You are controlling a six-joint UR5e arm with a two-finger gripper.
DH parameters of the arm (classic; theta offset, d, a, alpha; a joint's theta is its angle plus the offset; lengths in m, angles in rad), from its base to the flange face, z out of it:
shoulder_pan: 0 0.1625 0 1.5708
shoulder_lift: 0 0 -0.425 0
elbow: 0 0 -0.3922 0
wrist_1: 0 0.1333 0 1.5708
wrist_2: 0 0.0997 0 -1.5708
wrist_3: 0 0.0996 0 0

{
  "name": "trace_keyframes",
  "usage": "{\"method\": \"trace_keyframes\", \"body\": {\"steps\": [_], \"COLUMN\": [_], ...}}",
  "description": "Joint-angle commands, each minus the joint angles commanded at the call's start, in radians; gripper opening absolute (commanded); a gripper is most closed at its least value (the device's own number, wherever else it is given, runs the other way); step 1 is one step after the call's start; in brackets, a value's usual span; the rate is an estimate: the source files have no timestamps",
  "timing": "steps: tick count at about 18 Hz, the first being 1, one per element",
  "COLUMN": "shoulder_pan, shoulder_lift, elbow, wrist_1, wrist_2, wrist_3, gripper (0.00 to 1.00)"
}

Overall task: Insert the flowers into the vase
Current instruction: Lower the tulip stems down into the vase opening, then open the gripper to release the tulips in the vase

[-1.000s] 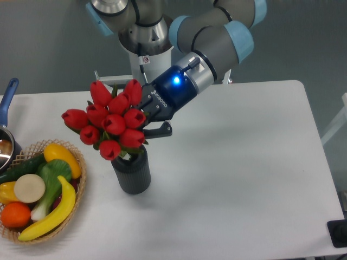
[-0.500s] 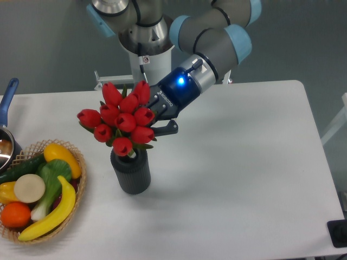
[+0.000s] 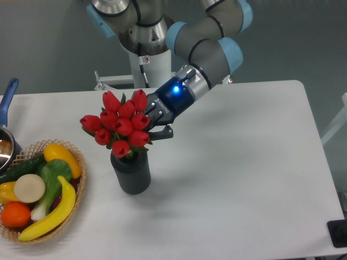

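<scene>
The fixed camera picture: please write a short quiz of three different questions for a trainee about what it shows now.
1. True or false: the bunch of red tulip buds sits over the mouth of the dark grey ribbed cylindrical vase.
2. Which side of the vase has the woven wicker basket of toy fruit and vegetables: A) camera left, B) camera right?
3. Fill in: the light on the blue tool is ____.

Key: 1 true; 2 A; 3 blue.
</scene>
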Motion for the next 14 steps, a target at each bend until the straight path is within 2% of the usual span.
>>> {"method": "trace_keyframes", "body": {"steps": [1,3,4,9,14], "shoulder_pan": [-0.002,-0.002,-0.002,-0.002,0.014], "shoulder_lift": [-0.002,-0.003,-0.003,-0.008,0.012], "elbow": [-0.006,-0.009,-0.012,-0.017,-0.034], "wrist_1": [0.002,0.0,0.0,0.0,0.0], "wrist_2": [0.0,0.002,0.002,0.018,0.018], "wrist_3": [0.0,-0.003,-0.003,-0.002,-0.002], "gripper": [0.69,0.94,1.0,1.0,1.0]}}
